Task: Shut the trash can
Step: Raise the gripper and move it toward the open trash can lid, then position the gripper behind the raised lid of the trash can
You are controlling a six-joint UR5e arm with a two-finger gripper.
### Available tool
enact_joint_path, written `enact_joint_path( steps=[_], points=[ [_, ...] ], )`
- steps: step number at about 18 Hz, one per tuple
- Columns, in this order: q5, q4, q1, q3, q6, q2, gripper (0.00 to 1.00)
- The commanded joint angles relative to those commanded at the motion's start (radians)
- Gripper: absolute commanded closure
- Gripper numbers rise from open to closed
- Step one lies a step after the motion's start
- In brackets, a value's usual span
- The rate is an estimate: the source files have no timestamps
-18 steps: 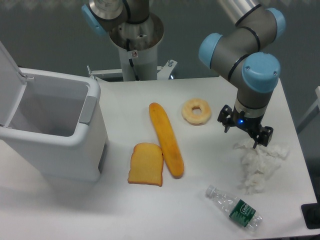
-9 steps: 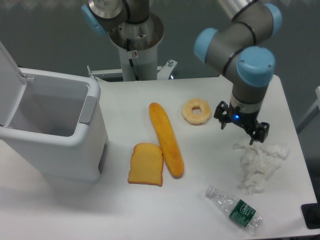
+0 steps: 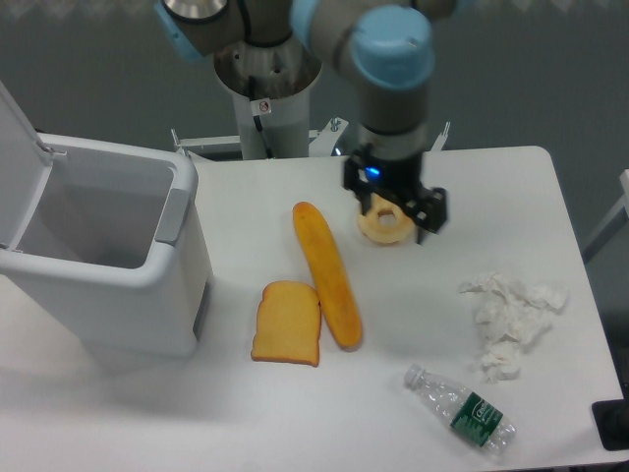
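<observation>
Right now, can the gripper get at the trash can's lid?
Probably yes: the gripper hangs over the donut, and only low bread and baguette lie between it and the raised lid.

Large boxy white plastic trash can (image 3: 118, 295) with rounded corners: stands upright at the left end of the table, partly cut off by the left edge of the view. Open. Flat white lid (image 3: 18, 167), hinged at the far left side, raised steeply and leaning away from the opening. Interior exposed, pale grey-white walls in shadow, contents not discernible. Grey latch (image 3: 173, 215) on the rim of the right-hand wall. Dark recessed patch low on that same wall.
</observation>
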Motion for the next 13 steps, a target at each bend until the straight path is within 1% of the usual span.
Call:
enact_joint_path(
  steps=[2,4,8,9,11,13],
  points=[
    [-0.008,-0.041,-0.051,0.003,-0.078,0.028,0.0],
    [-0.021,-0.077,-0.088,0.006,-0.114,0.077,0.0],
    [-0.08,-0.196,-0.167,0.024,-0.18,0.164,0.0],
    [-0.1,-0.213,-0.189,0.026,-0.181,0.184,0.0],
    [-0.152,-0.229,-0.218,0.028,-0.204,0.218,0.0],
    [-0.204,-0.244,-0.249,0.034,-0.267,0.23,0.0]
  ],
)
